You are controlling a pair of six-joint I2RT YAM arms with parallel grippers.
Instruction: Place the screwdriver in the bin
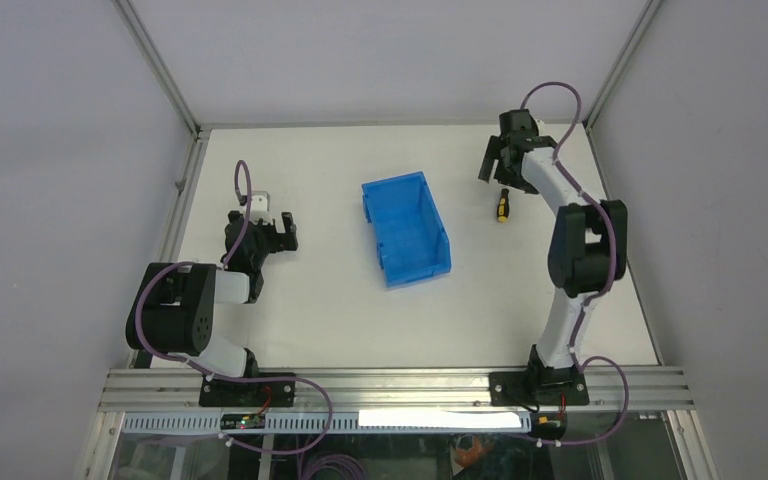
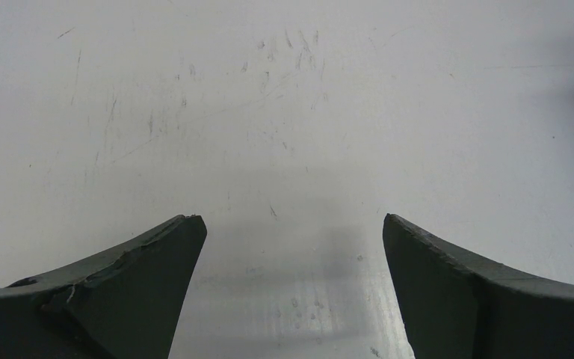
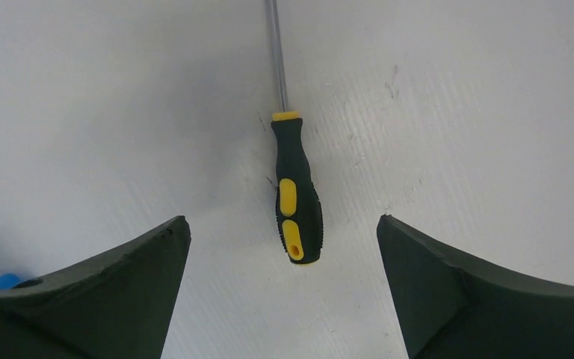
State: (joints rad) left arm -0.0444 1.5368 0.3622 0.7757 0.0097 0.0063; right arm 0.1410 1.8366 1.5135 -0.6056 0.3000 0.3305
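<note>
Scuffed white table (image 2: pixel 269 112) edged by aluminium rail (image 1: pixel 390 385)

No writing, label, brand, number or sign can be read in any view. The small screwdriver (image 3: pixel 297 198) with the yellow-and-black handle shows only plain yellow inlays, and the bright blue plastic rectangular bin (image 1: pixel 406 228) appears too small to show any marking.

Overhead wide; wrist views close above table (image 2: pixel 284 90); right shares screwdriver (image 3: pixel 297 191)
</note>
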